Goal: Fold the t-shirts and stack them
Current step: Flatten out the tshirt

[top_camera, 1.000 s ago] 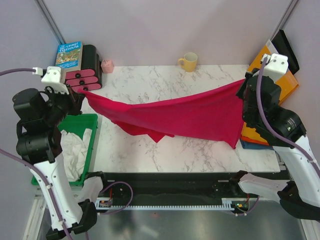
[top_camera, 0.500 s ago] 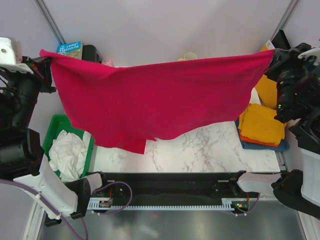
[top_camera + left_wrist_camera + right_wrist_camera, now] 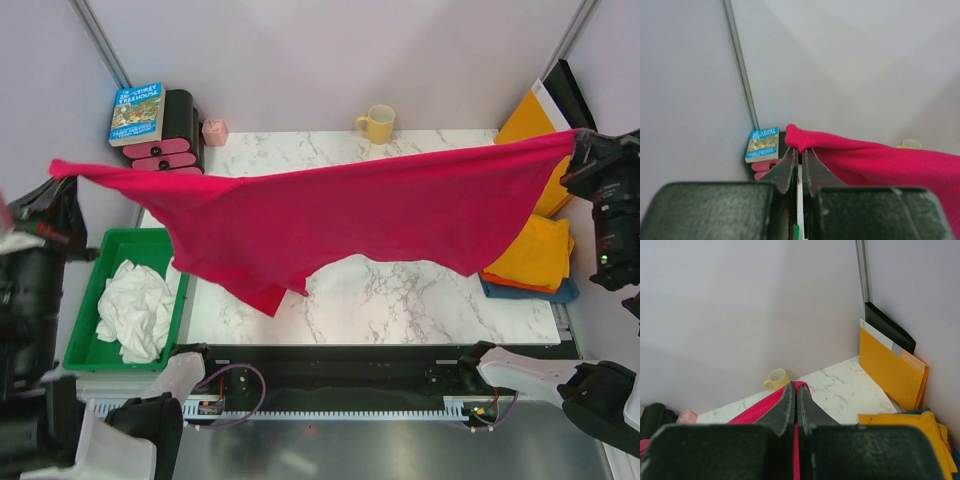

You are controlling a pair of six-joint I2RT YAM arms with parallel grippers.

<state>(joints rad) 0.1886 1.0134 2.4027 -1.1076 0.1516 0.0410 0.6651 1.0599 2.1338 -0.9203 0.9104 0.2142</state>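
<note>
Crimson t-shirt [image 3: 340,215] hangs spread in the air over my worktop [image 3: 420,300], one corner clamped in the left fingers [image 3: 786,170], the opposite corner in the right fingers [image 3: 785,405]. I see a folded mustard-yellow t-shirt [image 3: 540,250] at the worktop's right end.

the left gripper [image 3: 799,153] fills the bottom of the view, its two dark fingers [image 3: 785,170] pressed nearly together and pinching a bunched corner of the crimson t-shirt [image 3: 880,162]. from the pinch the cloth runs right and slightly downward, out of the picture's edge. just left of the pinched corner is a book [image 3: 763,144] with a blue cover, tilted, and pink shapes [image 3: 760,173] below it. a thin metal pole [image 3: 740,65] rises against the pale grey wall [image 3: 855,60]. a blurred yellow mug [image 3: 910,144] peeks above the cloth's top edge.
</note>
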